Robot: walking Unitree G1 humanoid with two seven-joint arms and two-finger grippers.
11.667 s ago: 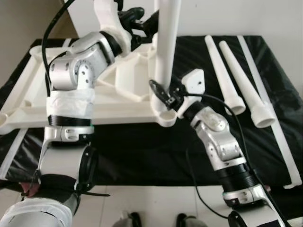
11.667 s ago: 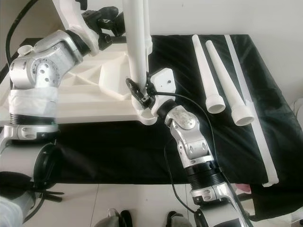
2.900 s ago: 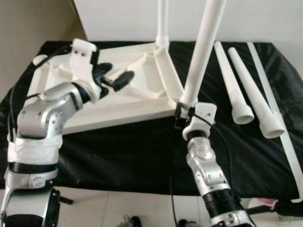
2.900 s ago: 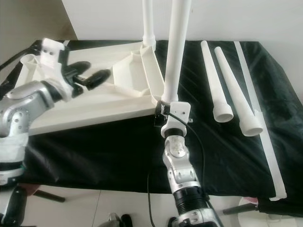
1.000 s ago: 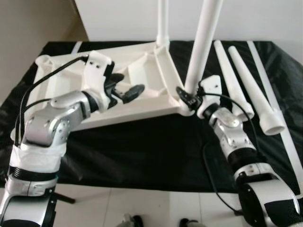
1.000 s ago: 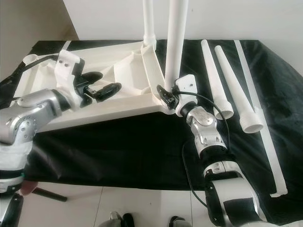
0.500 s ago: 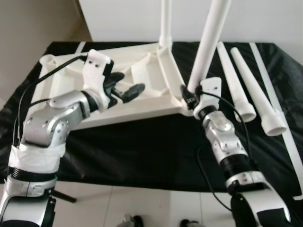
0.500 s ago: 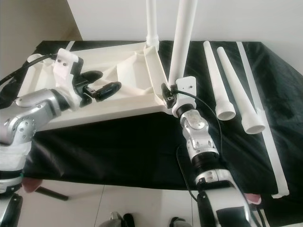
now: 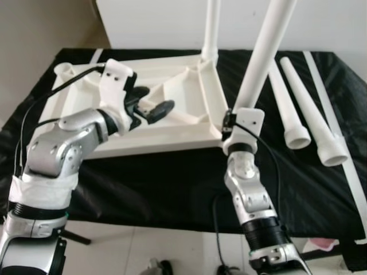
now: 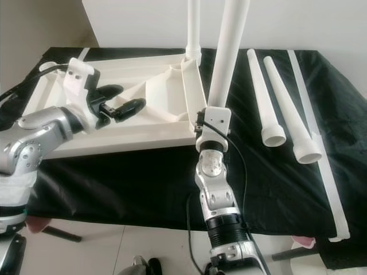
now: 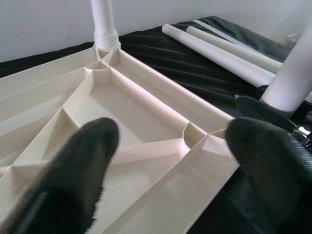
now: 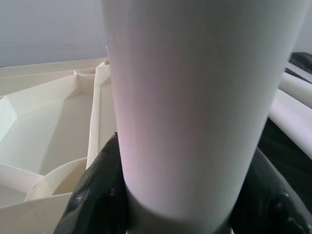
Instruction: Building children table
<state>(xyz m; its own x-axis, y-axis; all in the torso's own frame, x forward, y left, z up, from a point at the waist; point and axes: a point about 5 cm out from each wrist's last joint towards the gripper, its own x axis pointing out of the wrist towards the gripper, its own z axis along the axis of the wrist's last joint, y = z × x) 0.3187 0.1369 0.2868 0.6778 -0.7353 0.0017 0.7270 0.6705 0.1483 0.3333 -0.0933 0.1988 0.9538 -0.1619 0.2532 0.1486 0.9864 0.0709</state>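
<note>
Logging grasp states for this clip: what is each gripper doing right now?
Left gripper: open, empty, over the tabletop.
Right gripper: shut on the table leg.

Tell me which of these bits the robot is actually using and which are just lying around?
In use: upturned white tabletop; table leg held by the right gripper; fitted leg; left gripper, open over the tabletop.
Lying about: two loose legs; long white strip; black cloth.

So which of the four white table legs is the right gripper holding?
The leg at the tabletop's near right corner, clamped by the right gripper. Another leg stands at the far corner; two loose legs lie on the black cloth.
</note>
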